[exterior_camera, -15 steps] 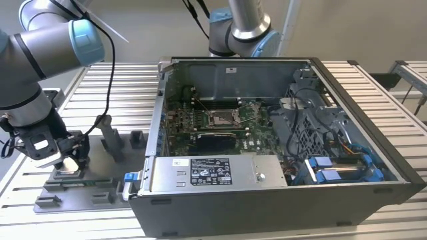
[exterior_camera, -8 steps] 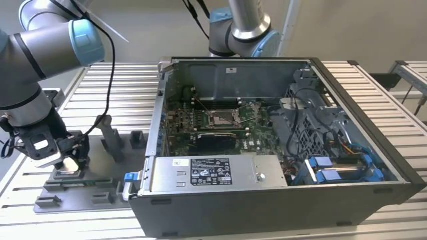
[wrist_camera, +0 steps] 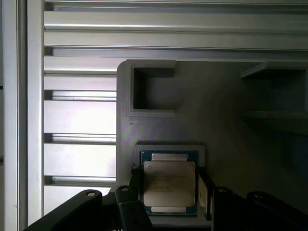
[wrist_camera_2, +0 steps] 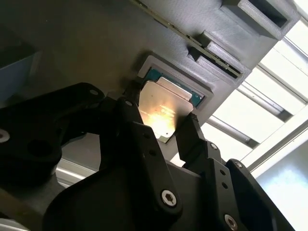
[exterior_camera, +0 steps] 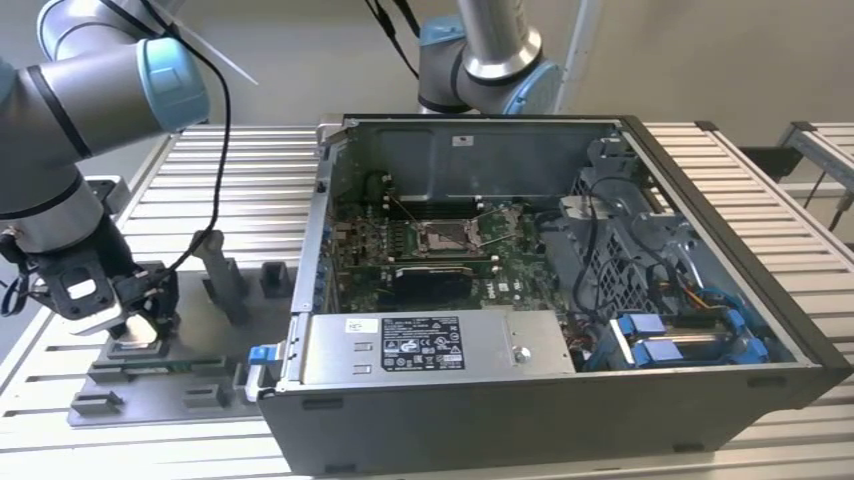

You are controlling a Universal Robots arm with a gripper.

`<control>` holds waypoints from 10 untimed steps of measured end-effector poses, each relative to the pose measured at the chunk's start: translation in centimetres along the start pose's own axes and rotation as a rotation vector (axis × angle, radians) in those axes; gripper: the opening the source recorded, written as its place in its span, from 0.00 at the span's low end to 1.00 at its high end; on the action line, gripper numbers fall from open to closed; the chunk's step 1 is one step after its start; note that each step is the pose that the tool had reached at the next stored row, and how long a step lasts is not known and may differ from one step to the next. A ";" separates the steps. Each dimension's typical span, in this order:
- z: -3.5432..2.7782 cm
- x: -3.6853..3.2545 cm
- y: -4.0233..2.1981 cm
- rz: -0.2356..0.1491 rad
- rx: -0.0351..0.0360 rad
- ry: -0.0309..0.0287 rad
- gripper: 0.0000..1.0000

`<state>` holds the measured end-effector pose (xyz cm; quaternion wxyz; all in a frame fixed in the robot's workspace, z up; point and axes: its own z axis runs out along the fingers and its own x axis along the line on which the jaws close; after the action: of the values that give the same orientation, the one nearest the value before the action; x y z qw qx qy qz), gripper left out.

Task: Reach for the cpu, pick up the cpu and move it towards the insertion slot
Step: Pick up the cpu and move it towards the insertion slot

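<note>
On the exterior view's left, the grey, blue-capped arm is seen bent down to a matte grey plastic fixture plate, which is laid on a table of ribbed aluminium slats. The black gripper is lowered onto the plate's left edge. Two dark upright posts are stood on the plate just beside it.

In both wrist views the cpu is shown as a thin square. Its pale metal lid is edged by a green board and catches a warm glare. It is seated flat in a shallow square pocket of layered printed plastic, with a deeper empty recess near it. The chip is flanked by the gripper's angular black links. Whether it is pinched or merely straddled cannot be told.

Further right, the open dark-grey steel computer case is laid on its side. On the green motherboard inside, the insertion slot is seen as a square silver frame, well apart from the gripper, with the case's wall between them. A silver power supply is mounted in front of it. Blue plastic clips and loose cables are gathered at the far right.
</note>
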<state>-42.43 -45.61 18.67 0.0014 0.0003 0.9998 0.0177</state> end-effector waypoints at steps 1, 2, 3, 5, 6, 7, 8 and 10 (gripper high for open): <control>-0.11 0.01 0.01 0.000 -0.0001 0.0000 0.00; -0.24 0.01 0.02 0.001 -0.0003 0.0001 0.00; -0.49 0.01 0.03 0.001 -0.0002 0.0005 0.00; -0.91 0.00 0.04 0.000 -0.0003 0.0003 0.00; -1.10 -0.01 0.04 0.000 -0.0004 0.0002 0.00; -1.32 -0.01 0.05 0.000 -0.0003 0.0003 0.00; -1.56 -0.01 0.06 0.000 -0.0003 0.0003 0.00; -1.94 -0.01 0.07 0.000 -0.0003 0.0003 0.00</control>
<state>-42.43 -45.60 20.62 0.0013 0.0005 0.9998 0.0179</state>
